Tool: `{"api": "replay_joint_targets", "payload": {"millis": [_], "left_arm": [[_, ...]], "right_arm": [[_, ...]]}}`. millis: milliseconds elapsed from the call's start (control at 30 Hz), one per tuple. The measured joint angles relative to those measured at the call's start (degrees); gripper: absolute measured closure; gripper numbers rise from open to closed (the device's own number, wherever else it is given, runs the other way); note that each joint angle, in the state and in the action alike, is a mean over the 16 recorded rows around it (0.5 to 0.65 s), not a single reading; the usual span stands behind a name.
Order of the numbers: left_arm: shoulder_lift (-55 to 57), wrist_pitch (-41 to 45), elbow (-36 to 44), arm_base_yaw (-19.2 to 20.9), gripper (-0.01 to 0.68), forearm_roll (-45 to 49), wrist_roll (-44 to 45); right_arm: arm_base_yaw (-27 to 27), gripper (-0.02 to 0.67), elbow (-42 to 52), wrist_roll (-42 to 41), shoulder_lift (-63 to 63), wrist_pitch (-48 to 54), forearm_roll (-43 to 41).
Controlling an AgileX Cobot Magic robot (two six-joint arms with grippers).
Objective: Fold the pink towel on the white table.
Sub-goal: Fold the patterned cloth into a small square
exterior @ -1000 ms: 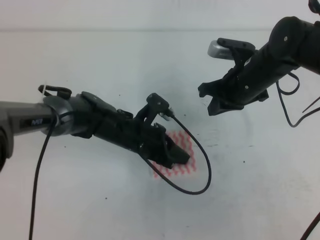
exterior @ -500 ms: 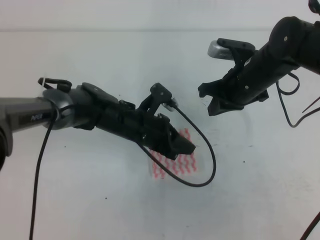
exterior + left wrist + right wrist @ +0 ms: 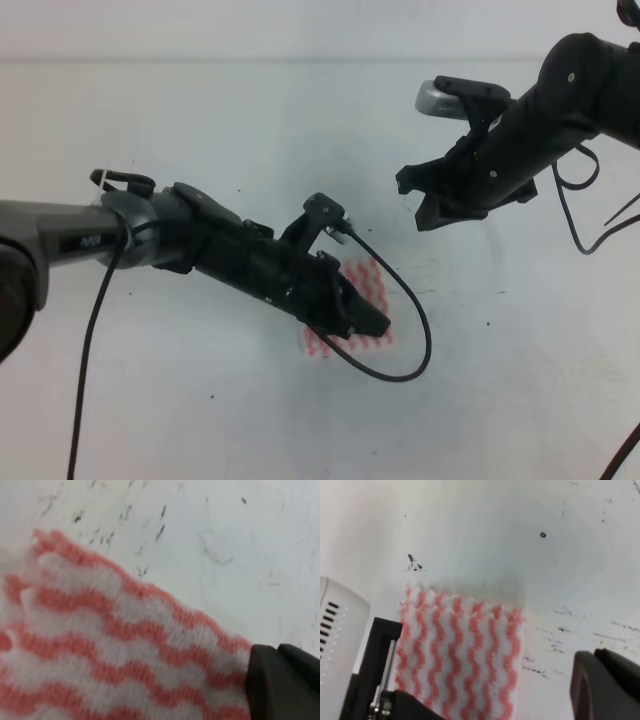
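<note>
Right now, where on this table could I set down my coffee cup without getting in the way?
The white table looks bare along the far edge and at the near right, beyond the pink towel. It is crowded in the middle, where the left gripper lies over the towel and the right gripper hangs above.

The pink towel [image 3: 368, 300], a thin cloth with pink-red and white wavy stripes, is lying flat as a small folded rectangle on the white tabletop [image 3: 250, 130], around its middle, well apart from every edge, partly hidden under an arm.
</note>
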Motion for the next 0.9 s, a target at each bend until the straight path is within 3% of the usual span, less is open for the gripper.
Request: {"api": "replay_joint_targets", "payload": {"millis": [567,900], "left_arm": [[0.5,-15.6,-3.5,-0.4,0.673,-2.4,-2.4],[1.9,-15.7,-3.5,-1.1,0.673,-3.2,-2.5]], "right_arm": [[0.0,0.651,0.0,0.0,0.2,0.0,0.0],[0.0,0.651,0.0,0.0,0.1,-0.2,0.0]]}}
